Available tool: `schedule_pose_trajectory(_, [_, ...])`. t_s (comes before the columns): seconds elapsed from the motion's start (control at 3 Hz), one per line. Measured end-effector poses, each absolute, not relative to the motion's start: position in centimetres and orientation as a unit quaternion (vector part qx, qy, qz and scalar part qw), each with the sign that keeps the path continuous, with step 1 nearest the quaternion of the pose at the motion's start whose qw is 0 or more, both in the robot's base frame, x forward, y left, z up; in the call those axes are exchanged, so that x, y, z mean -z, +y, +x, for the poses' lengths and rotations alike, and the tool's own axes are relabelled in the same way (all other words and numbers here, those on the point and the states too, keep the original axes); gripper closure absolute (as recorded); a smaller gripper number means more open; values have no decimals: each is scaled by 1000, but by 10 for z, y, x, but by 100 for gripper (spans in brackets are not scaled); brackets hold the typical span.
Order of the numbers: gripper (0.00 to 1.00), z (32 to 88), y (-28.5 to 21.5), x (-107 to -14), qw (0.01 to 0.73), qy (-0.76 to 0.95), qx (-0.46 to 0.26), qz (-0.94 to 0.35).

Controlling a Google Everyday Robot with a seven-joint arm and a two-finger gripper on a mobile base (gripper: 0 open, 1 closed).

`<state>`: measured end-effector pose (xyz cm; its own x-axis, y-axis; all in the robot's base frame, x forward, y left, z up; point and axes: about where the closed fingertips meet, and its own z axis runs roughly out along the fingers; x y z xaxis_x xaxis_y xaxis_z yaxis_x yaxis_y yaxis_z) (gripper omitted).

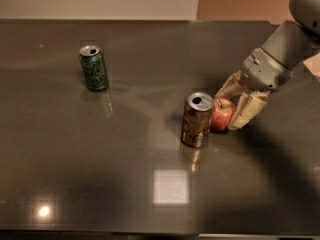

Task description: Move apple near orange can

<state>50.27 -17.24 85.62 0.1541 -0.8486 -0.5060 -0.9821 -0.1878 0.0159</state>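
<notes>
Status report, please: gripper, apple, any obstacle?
Gripper at small round red apple. Apple close beside orange-brown aluminium can. Green can far off, nothing between.

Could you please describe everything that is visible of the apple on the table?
The apple is small, round, smooth and red, with a yellowish patch and a short stem. It sits upright on the dark glossy table, close against the orange can, which hides a little of it. The tool is at its other side, away from the can.

Gripper (228, 108) at apple (221, 116) beside orange can (196, 120)
</notes>
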Motion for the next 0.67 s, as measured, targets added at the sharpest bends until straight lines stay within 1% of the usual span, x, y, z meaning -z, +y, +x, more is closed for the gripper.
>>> schedule_pose_trajectory(0.33, [0,514,-167,-854,177,619,-197,-739])
schedule_pose_trajectory(0.67, [0,514,-167,-854,177,619,-197,-739])
